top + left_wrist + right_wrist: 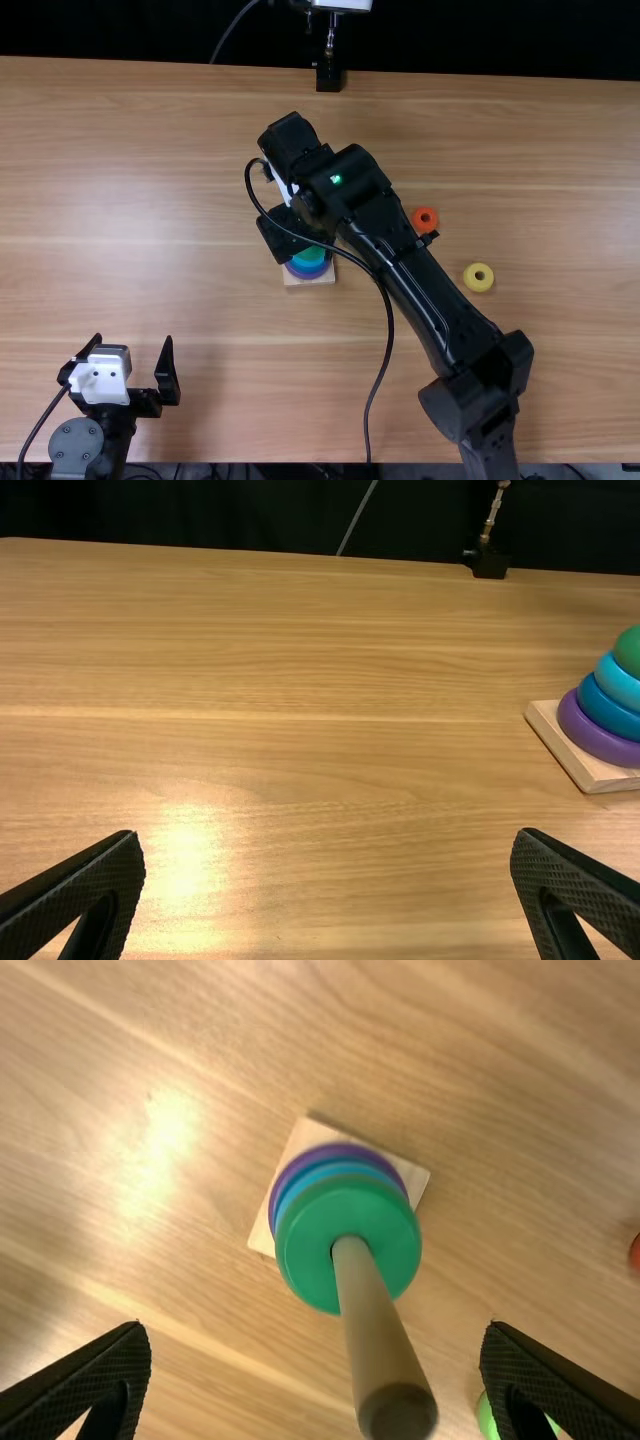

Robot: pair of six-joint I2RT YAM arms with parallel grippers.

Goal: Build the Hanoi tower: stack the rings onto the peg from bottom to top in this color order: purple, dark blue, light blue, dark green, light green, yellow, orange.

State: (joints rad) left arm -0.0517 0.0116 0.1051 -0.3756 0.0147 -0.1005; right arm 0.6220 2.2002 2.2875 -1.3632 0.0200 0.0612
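"Between the widely parted fingers of my right gripper [315, 1330] there is nothing in hold. The peg [375, 1330] shows in that gap, nearer one finger, and I see no contact with it."

"How does the peg run?"

"Upright, its long axis rising from the base [262, 1232] toward me. Beyond my fingertips, down around it, sits the dark green ring [312, 1250], then the light blue ring [618, 685], the dark blue ring [603, 711] and the purple ring [585, 730] lowest."

"So light green is next. Where is it?"

"Just beside the peg-side finger in my wrist view, partly covered by it: the light green ring [486, 1418]. It lies off the stack, out past my fingers. I judge four rings placed and three to go."

"What does your next move turn on?"

"That sideways offset. I should clear the peg's top before swinging toward the ring; cutting across low could knock the peg with a finger."

"And farther out?"

"On that same side, beyond the fingers, the orange ring [635, 1252], and past it the yellow ring [467, 279]."

"Could the other arm take it?"

"Mine is nearer. The left gripper [328, 835] is well apart from my fingers and the stack, its own fingers spread and empty."
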